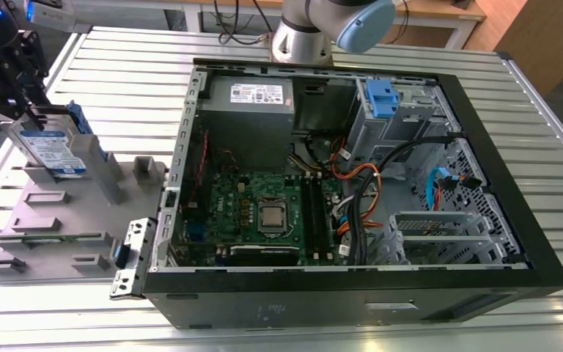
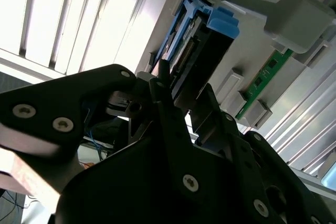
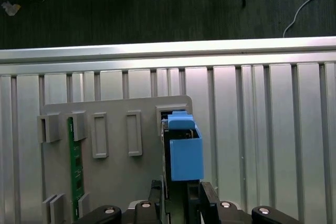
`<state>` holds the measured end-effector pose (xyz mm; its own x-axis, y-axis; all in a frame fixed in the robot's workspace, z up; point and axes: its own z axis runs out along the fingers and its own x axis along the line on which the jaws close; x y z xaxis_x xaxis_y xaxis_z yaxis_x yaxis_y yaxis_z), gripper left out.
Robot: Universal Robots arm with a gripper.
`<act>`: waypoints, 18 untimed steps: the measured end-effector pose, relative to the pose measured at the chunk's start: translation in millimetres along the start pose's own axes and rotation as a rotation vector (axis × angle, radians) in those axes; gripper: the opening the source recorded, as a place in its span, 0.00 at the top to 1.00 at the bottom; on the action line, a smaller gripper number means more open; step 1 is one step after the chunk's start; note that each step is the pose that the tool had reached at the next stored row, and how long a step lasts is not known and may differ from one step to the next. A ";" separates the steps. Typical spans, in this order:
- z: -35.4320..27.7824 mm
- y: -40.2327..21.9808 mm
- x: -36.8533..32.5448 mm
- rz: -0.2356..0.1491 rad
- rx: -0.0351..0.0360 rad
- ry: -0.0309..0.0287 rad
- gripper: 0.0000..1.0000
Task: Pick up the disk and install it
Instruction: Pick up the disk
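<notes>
The disk (image 1: pixel 56 152) is a silver drive with a white-and-blue label and a blue carrier frame. It stands on edge in a slot of the grey holder plate (image 1: pixel 67 220) at the exterior view's left. My black gripper (image 1: pixel 42 121) reaches down over its top edge. In the first wrist view the blue carrier (image 3: pixel 185 153) lies between the two fingertips of the gripper (image 3: pixel 178 188), which press against its sides. The second wrist view shows the gripper (image 2: pixel 184 85) clamped on the disk (image 2: pixel 202 51). The disk still sits in the holder.
The open computer case (image 1: pixel 360 293) lies in the middle of the slatted metal table (image 1: pixel 536 110), with motherboard (image 1: pixel 262 213), power supply (image 1: pixel 252 103) and a drive bay holding a blue bracket (image 1: pixel 384 99). A green memory stick (image 3: pixel 72 161) stands in the holder plate (image 3: pixel 113 171).
</notes>
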<state>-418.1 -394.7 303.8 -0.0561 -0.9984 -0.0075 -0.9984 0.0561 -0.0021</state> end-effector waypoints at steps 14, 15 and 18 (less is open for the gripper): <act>0.0 0.0 0.0 0.000 0.0000 0.0000 0.65; 0.0 0.0 0.0 0.000 -0.0001 0.0000 0.65; 0.0 0.0 0.0 0.000 0.0000 0.0000 0.65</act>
<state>-418.0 -394.7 303.8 -0.0560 -0.9984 -0.0075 -0.9984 0.0560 -0.0022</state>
